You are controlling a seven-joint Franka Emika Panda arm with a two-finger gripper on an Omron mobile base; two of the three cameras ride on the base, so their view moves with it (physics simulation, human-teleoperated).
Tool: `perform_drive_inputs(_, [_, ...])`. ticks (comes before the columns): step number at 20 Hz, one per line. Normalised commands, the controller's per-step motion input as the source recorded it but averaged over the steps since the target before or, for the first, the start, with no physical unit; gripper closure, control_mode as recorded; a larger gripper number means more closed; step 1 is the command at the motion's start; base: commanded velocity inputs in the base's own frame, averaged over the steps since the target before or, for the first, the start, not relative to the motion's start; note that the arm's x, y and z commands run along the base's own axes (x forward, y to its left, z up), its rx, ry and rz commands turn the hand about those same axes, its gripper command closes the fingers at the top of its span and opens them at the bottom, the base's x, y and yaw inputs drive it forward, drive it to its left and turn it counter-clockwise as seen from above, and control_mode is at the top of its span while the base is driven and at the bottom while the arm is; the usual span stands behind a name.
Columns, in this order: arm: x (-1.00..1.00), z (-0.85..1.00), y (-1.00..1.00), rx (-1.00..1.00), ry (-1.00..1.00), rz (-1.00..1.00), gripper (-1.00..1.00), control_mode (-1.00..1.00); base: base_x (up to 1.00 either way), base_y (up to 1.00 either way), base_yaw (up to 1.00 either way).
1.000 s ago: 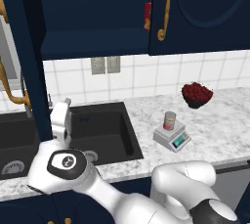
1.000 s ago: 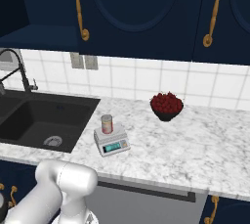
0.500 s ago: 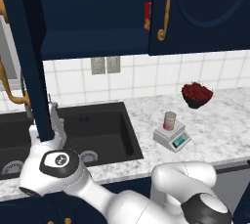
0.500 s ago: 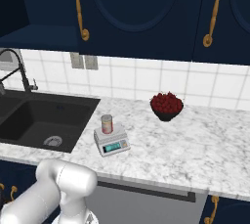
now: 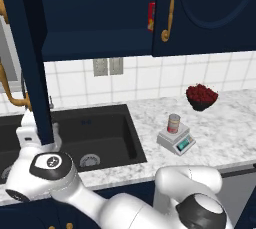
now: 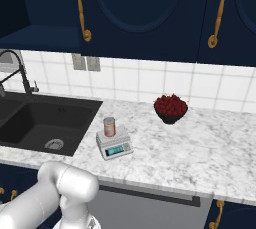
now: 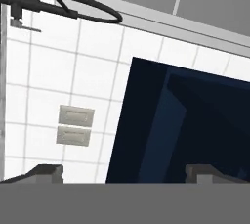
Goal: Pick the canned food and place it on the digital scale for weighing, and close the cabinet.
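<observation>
The canned food [image 5: 173, 123] [image 6: 109, 126] stands upright on the digital scale [image 5: 176, 142] [image 6: 116, 146] on the marble counter, right of the sink. The navy cabinet [image 5: 100, 13] [image 6: 135, 3] hangs above. Its left door [image 5: 30, 48] is swung open, and its edge runs down across the left base view. My gripper [image 5: 36, 123] is at that door's lower end, far left of the can. In the hand view the gripper [image 7: 126, 174] is open, and the cabinet's dark underside and inside show ahead between the fingertips [image 7: 46, 171], touching neither.
A black sink [image 5: 75, 133] [image 6: 40, 123] lies below the gripper, with a faucet [image 6: 15, 68] [image 7: 73, 3] behind it. A dark bowl of red fruit [image 5: 201, 95] [image 6: 170, 108] sits at the back of the counter. A red box [image 5: 151, 17] shows inside the cabinet. An outlet plate [image 7: 73, 125] is on the tiled wall.
The hand has swung left, toward the open door's lower edge. The can and scale have not moved, and the jaws have stayed open.
</observation>
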Motion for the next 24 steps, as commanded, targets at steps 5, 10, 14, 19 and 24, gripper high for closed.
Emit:
perform_drive_inputs(5, [-0.06,0.07,0.14,-0.03,0.07,0.0,-1.0,-1.0,0.0,0.0,0.0])
perform_drive_inputs(10, [-0.29,0.55,0.0,0.0,-0.02,0.0,-1.0,-1.0,0.0,0.0,0.0])
perform_drive_inputs(14, [-0.25,0.64,0.0,0.0,0.0,-0.01,-1.0,-1.0,0.0,0.0,0.0])
perform_drive_inputs(19, [-0.32,0.58,-0.24,0.11,0.0,-0.04,-1.0,-1.0,0.0,0.0,0.0])
perform_drive_inputs(24, [-0.29,0.43,-0.57,0.24,0.0,0.0,-1.0,-1.0,0.0,0.0,0.0])
